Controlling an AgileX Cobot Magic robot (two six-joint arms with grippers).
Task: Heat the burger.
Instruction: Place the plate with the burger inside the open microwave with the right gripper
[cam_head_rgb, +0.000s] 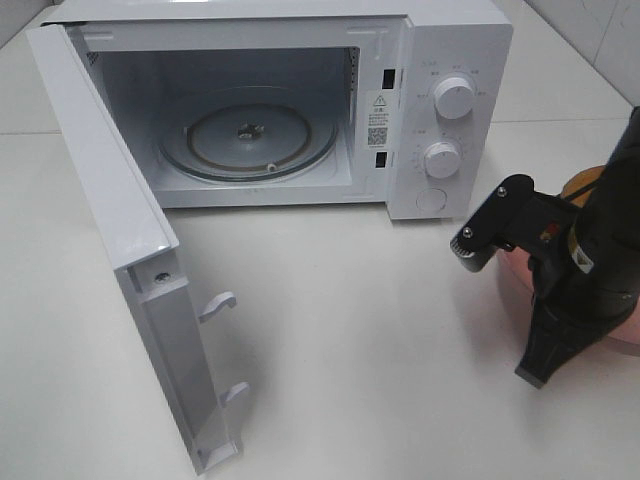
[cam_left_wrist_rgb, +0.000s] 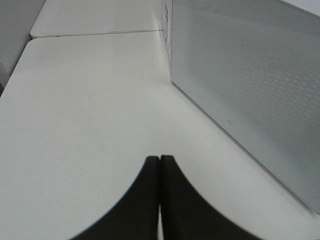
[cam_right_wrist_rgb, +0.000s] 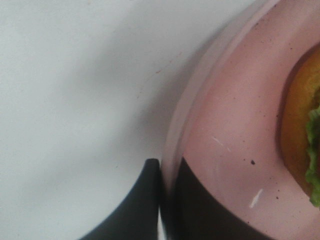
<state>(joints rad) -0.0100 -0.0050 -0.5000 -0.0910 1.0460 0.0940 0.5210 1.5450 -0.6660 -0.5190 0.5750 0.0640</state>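
A white, matt bench (cam_head_rgb: 330, 400) fills almost the whole scene. It is built of two tops with rounded corners set edge to edge. A thin dark seam (cam_left_wrist_rgb: 95, 34) runs across between the near top and the far one. Beyond the bench's far right corner stands a wall of pale tiles (cam_head_rgb: 600, 30) with fine grey grout lines. Past the far left corner a grey strip (cam_head_rgb: 15, 12) shows, too little of it to tell wall from floor. A grey surface (cam_left_wrist_rgb: 15, 25) also lies beyond the bench's left edge. The light is soft and even, and shadows on the bench are faint with blurred edges.
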